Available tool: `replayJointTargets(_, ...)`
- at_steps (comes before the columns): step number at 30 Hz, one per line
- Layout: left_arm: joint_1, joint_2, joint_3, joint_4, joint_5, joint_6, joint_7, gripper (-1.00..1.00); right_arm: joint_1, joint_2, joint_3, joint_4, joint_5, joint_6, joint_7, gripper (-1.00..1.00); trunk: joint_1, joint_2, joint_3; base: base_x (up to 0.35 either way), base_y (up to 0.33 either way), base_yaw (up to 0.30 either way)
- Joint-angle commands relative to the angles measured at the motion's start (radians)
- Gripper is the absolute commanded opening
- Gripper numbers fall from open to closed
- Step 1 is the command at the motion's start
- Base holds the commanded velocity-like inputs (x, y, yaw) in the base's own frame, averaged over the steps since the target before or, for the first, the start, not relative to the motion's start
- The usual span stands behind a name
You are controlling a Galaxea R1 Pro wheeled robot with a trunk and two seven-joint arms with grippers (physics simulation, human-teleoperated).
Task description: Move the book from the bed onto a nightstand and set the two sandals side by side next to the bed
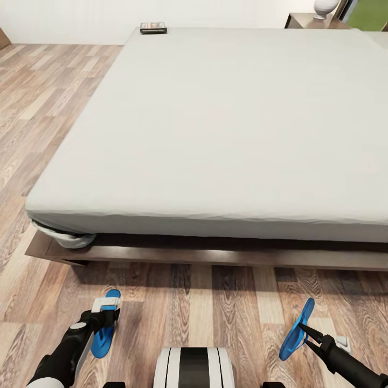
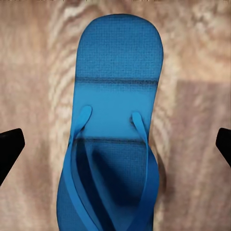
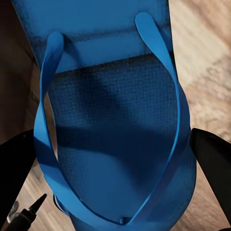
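The bed (image 1: 226, 124) spreads across the head view, its pale mattress on a dark frame. The book (image 1: 153, 27) lies at the mattress's far left corner. A nightstand (image 1: 302, 21) stands beyond the far right corner. One blue sandal (image 1: 101, 340) (image 2: 115, 96) lies flat on the floor near the bed's foot, and my left gripper (image 1: 106, 319) (image 2: 115, 144) hangs open just above it, fingers wide on either side. The other sandal (image 1: 295, 331) (image 3: 115, 134) is tilted up on its edge off the floor, with my right gripper (image 1: 307, 331) (image 3: 115, 159) shut on it.
Wood-plank floor (image 1: 205, 302) runs between my base (image 1: 194, 367) and the bed frame (image 1: 215, 256), and along the bed's left side. A white rounded object (image 1: 325, 7) sits on the nightstand. Bedding hangs out at the near left corner (image 1: 67, 237).
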Motion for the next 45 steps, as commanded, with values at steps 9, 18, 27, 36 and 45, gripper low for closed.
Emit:
replayJointTargets(9, 0.000, 0.131, 0.038, -0.008, 0.153, 0.027, -0.547, 1.00, 0.000, 0.000, -0.002, 0.000, -0.003, 0.006, 0.003, -1.00, 0.000, 0.000, -0.001, 0.000, 0.000, 0.000)
replayJointTargets(18, 0.013, 0.239, 0.084, 0.020, 0.260, 0.125, -1.158, 1.00, 0.000, 0.004, 0.001, 0.000, 0.005, -0.005, -0.005, -1.00, 0.000, 0.000, -0.001, 0.000, 0.000, 0.000)
replayJointTargets(27, 0.018, 0.261, 0.146, 0.150, 0.260, 0.099, -1.207, 1.00, -0.004, 0.000, 0.006, -0.015, 0.033, -0.008, -0.158, -1.00, 0.000, 0.000, -0.001, 0.000, 0.000, 0.000)
replayJointTargets(36, 0.018, 0.260, 0.148, 0.152, 0.258, 0.098, -1.207, 1.00, -0.006, 0.004, 0.013, -0.220, 0.347, -0.008, -0.437, -1.00, 0.000, 0.000, -0.001, 0.000, 0.000, 0.000)
replayJointTargets(45, 0.018, 0.259, 0.148, 0.152, 0.258, 0.098, -1.204, 1.00, -0.006, 0.012, 0.087, -0.283, 0.659, -0.009, -0.477, -1.00, 0.000, 0.000, -0.001, 0.000, 0.000, 0.000)
